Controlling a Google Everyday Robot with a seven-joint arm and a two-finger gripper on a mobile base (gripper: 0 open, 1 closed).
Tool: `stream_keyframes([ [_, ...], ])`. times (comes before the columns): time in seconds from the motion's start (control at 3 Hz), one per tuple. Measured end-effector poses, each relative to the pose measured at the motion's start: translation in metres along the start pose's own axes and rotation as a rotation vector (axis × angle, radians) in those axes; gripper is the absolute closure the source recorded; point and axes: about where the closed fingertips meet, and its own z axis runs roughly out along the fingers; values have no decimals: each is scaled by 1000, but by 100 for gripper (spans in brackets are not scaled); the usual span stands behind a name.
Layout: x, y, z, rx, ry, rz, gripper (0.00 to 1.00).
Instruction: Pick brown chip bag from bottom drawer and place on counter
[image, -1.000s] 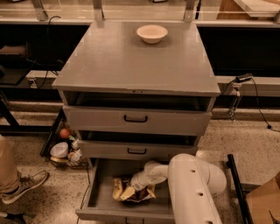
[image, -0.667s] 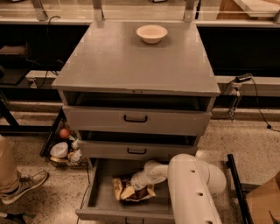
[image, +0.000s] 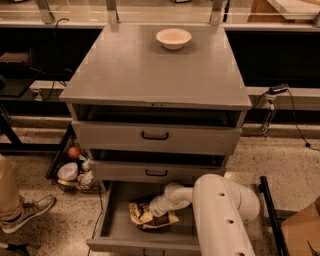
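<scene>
Claw (image: 152, 208) down inside the grey metal bottom drawer (image: 116, 226), right over the crinkly brown chip bag with tan-yellow edges (image: 140, 216). Reaching in from the drawer's right side on a fat white robot arm (image: 222, 205). Touching the bag or just above it? Hard to say from here. Wide or narrow? Cannot tell either, with the tip lost against the bag's dark middle.

Bag lying flat on the drawer floor, near the middle, rumpled, one tan corner poking toward the drawer's left wall. Apart from both side walls and from the low front panel.

Handling call now. Light, soft, mostly air by the look of it. Crumples under a squeeze, with no stiffness to lean on. Glossy film, so probably slippery. Chips inside fragile, so no hard clamp. Best bet: pinch a raised fold or the sealed tan edge, not the flat middle with bare drawer floor right beneath. Likely to sag and swing once off the floor.

Above the drawer, two wider grey drawers with black handles (image: 155, 135), overhanging its back part. A snag risk on the way up, so out toward the drawer's front first, then up.

Higher again above the drawer, the broad matte grey tabletop (image: 150, 75), carrying a small white bowl (image: 173, 38) near its far edge. Set-down best kept short of that bowl.
</scene>
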Motion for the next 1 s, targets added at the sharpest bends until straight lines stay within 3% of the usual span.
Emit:
stream_keyframes([
  [0.33,0,1,-4,1,-7,1,100],
  [0.67,10,6,-43,17,-101,13,100],
  [1.0,-17,55,-93,-42,-283,-50,100],
])
